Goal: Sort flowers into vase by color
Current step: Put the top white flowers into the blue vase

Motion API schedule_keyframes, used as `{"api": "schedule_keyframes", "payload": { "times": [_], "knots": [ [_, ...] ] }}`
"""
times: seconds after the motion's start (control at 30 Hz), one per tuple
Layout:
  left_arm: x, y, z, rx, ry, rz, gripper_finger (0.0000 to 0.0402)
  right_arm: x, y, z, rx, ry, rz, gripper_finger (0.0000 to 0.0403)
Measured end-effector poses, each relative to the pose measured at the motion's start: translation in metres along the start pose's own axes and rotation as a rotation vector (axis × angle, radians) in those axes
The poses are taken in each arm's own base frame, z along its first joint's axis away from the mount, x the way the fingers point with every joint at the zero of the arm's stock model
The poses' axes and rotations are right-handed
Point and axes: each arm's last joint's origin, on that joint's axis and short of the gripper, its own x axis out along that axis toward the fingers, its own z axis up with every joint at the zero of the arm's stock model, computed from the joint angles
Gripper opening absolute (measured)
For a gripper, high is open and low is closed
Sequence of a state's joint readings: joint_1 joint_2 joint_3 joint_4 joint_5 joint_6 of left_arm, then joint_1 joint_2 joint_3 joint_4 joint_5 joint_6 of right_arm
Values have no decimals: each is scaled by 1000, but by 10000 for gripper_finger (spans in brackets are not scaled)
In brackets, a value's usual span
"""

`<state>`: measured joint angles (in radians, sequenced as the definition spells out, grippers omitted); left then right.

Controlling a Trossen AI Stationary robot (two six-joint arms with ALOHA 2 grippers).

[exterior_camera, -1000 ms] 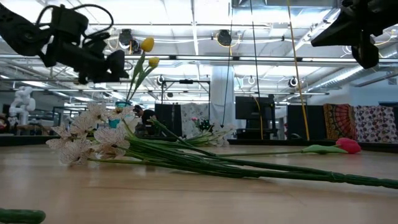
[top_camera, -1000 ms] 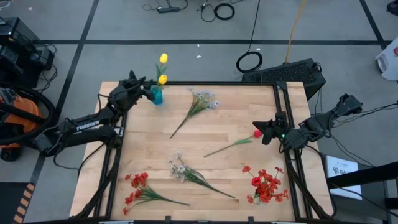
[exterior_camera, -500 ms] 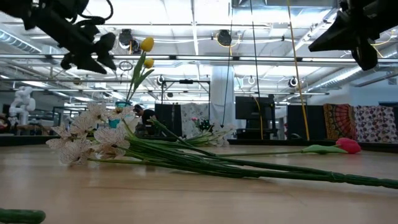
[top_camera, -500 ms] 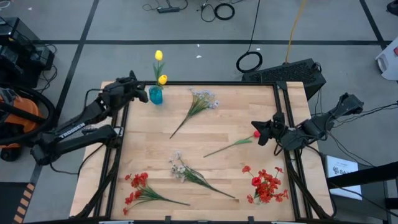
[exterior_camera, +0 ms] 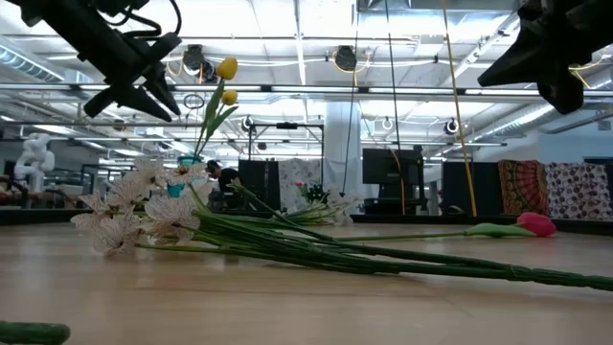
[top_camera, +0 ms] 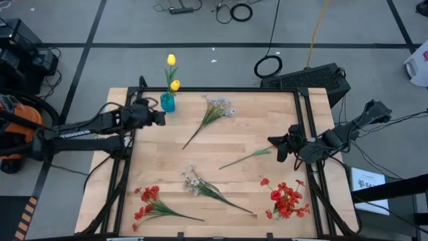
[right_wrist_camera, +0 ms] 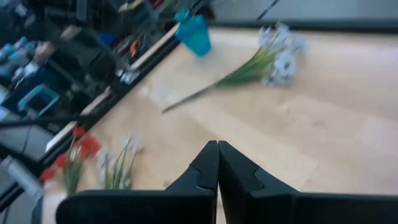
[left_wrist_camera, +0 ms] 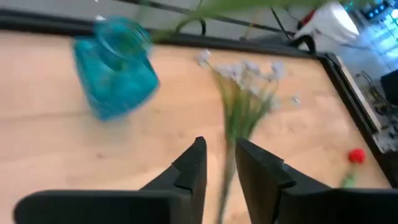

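The teal vase (top_camera: pixel 167 102) stands at the table's far left with two yellow tulips (top_camera: pixel 171 60) upright in it. My left gripper (top_camera: pixel 162 118) hovers just nearer than the vase, open by a narrow gap (left_wrist_camera: pixel 217 152) and holding nothing. Flat on the wood lie two white sprigs (top_camera: pixel 215 110) (top_camera: pixel 200 184), two red sprays (top_camera: pixel 148 201) (top_camera: pixel 286 199) and a red tulip (top_camera: pixel 247 157). My right gripper (top_camera: pixel 271 142) is shut and empty (right_wrist_camera: pixel 217 146). It hangs over the tulip's head end, which the high view hides; the low view shows the head (exterior_camera: pixel 536 223) on the table.
A black frame rail (top_camera: pixel 221 90) runs around the wooden table. Bare wood (top_camera: pixel 160 157) lies between the vase and the near-left red spray. Cables and a black case (top_camera: pixel 307 79) lie on the floor beyond the far edge.
My left gripper has drawn back from beside the vase, first toward the table's left edge, then toward the near edge, rolling and tipping as it went. The tulips stay standing in the vase.
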<state>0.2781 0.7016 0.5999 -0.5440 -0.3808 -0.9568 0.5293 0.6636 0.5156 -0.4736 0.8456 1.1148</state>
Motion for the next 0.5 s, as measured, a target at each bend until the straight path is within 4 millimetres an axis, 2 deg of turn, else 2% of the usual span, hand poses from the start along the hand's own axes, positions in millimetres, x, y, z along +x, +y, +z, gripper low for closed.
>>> {"api": "schedule_keyframes", "payload": {
  "times": [0.3, 0.5],
  "knots": [
    [20, -53, -43, 28, -2, -155, 38, 0, 1, -2, -18, 60, 29, 0],
    [37, -83, -50, 123, 30, -150, 29, 0, 1, -2, -27, 60, 29, 0]
  ]
}}
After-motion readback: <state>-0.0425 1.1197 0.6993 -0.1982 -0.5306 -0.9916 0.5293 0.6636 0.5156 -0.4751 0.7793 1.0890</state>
